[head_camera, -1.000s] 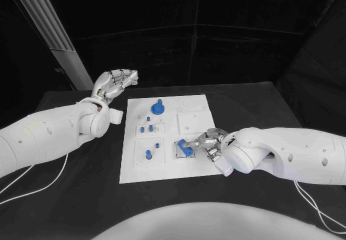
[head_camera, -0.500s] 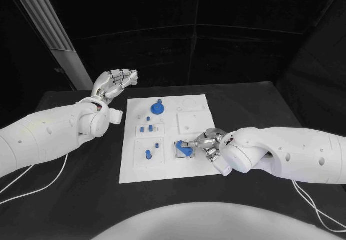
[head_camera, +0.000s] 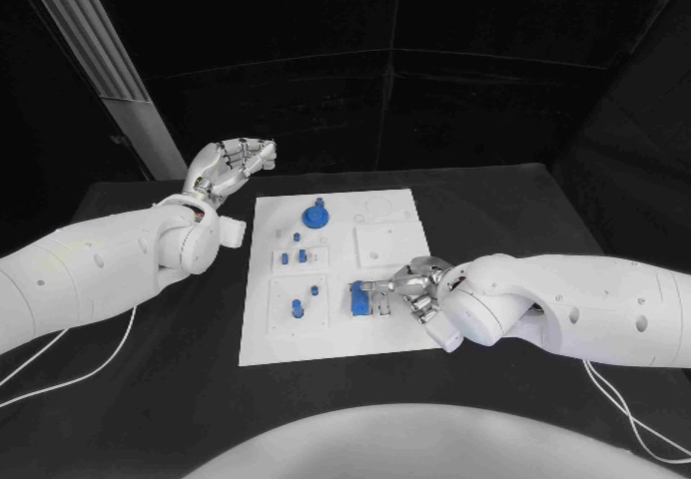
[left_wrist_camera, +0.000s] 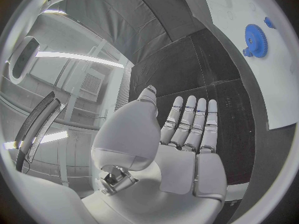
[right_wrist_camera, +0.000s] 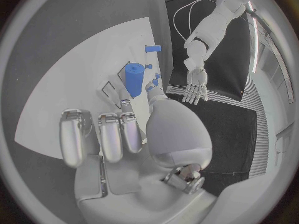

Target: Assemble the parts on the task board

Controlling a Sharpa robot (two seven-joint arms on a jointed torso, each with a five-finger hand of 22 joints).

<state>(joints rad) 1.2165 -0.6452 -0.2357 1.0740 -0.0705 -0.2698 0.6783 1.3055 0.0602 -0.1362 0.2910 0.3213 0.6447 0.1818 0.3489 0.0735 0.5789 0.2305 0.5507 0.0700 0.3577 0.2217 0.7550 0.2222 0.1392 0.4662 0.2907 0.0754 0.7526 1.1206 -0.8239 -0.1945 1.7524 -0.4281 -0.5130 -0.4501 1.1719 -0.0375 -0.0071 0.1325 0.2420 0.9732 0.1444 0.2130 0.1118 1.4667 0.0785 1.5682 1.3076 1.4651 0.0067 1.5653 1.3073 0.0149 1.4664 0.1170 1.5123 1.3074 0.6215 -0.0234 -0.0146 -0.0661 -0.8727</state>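
The black table [head_camera: 489,205] spreads wide under everything, matte and dark. At its near corners thin white cables [head_camera: 58,364] trail across it on both sides. Behind its far left corner a pale slatted post [head_camera: 108,80] leans up against a black backdrop.
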